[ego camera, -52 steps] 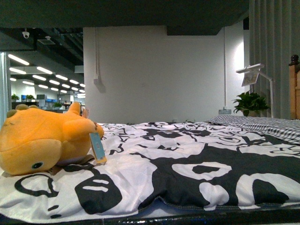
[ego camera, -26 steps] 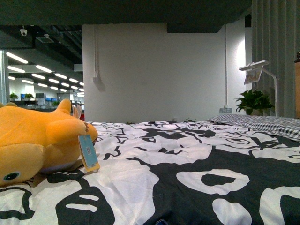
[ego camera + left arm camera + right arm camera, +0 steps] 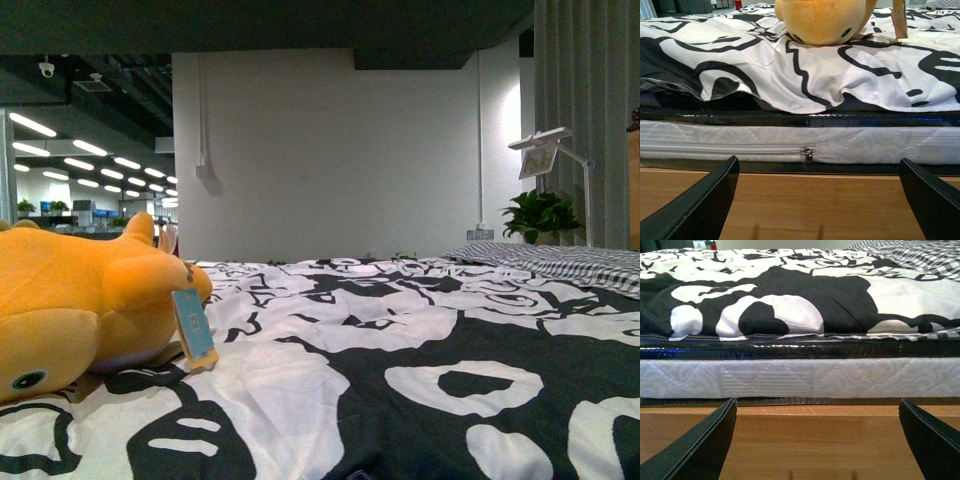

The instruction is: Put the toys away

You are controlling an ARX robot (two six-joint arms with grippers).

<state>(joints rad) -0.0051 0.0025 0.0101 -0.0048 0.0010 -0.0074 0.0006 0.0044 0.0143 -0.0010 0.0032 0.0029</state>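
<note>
An orange-yellow plush toy [image 3: 85,305] lies on the black-and-white bedspread [image 3: 400,350] at the left of the front view, a pale blue tag [image 3: 194,330] hanging from it. The left wrist view shows the same toy [image 3: 822,20] near the bed's edge, beyond my left gripper [image 3: 820,200], which is open and empty over the wooden bed frame [image 3: 815,205]. My right gripper [image 3: 817,440] is also open and empty, facing the mattress side [image 3: 800,377] with no toy ahead. Neither arm appears in the front view.
A white mattress [image 3: 840,142] with a zip pull [image 3: 807,153] sits under the spread. Checked bedding lies at the far right. Behind the bed stand a potted plant [image 3: 540,215], a desk lamp [image 3: 550,145] and a white wall [image 3: 330,160].
The front view has risen and moved closer over the bed; the near edge has dropped out of sight and the toy now sits further left, partly cut off.
</note>
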